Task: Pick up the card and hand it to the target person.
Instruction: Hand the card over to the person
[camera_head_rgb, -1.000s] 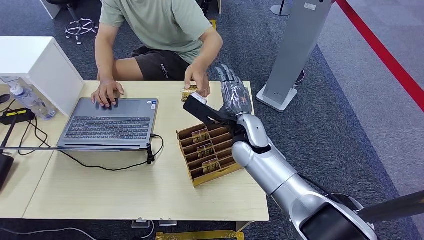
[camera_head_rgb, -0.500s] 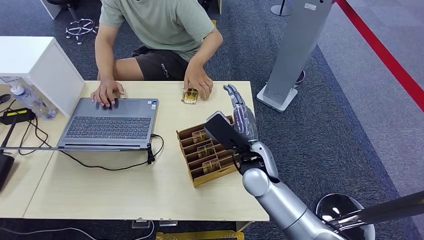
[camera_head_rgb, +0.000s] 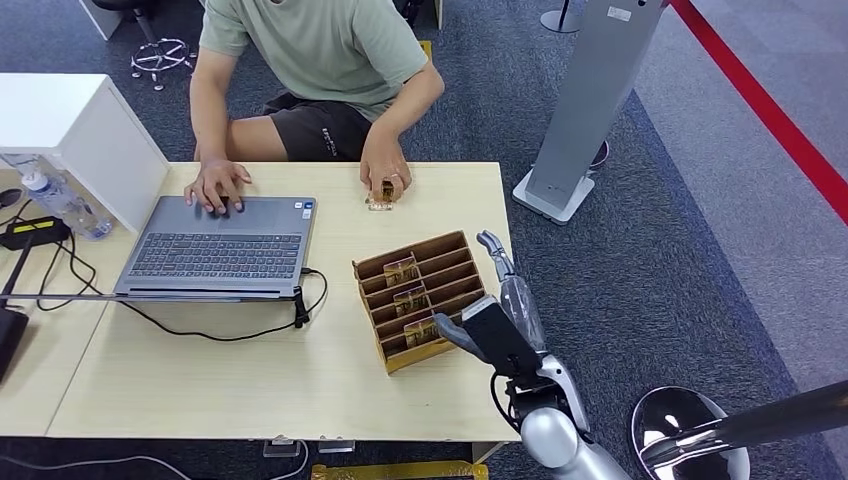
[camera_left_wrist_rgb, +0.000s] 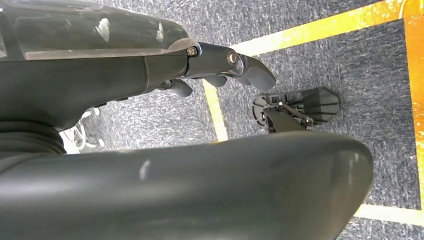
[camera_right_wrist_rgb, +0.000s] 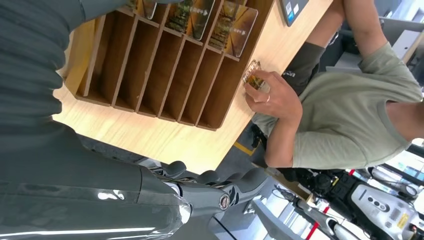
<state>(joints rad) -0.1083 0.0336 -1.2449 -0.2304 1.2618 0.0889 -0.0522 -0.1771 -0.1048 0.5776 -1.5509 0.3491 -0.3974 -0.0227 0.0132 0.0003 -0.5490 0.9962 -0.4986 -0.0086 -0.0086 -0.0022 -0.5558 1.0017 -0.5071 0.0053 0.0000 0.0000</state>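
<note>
Office desk (camera_head_rgb: 300, 380), light wood, blue-grey carpet around it. Laptop (camera_head_rgb: 222, 245) on the far-left part w/ person's one hand on it; cardboard card rack (camera_head_rgb: 420, 298) near the right edge, a few cards in its slots.

Card (camera_head_rgb: 381, 192) is at the far edge of the desk, under/in the person's other hand (camera_head_rgb: 384, 168). Right wrist view shows their fingers pinching it just above the tabletop (camera_right_wrist_rgb: 257, 80). Card is w/ the person, well apart from the robot.

Right hand (camera_head_rgb: 500, 310) sits off the desk's right edge, just beside the rack, not touching it. Fingers straight and apart, nothing in them; right wrist view agrees (camera_right_wrist_rgb: 220, 192).

Left hand (camera_left_wrist_rgb: 220, 65) hangs over carpet w/ yellow floor tape. Fingers look open and stretched out, nothing visible in them, but can't tell for sure from this angle.

Step, IMO: handover looks done, card is in the target person's possession. Robot side is at release/clear stage.

Next move, IMO: bring right arm to rest w/o clipping the rack or desk corner, both are close to the hand. No re-grasp needed unless person lets go of the card. Risk: elbow/forearm nudging the rack, it's light cardboard and would slide easily.
</note>
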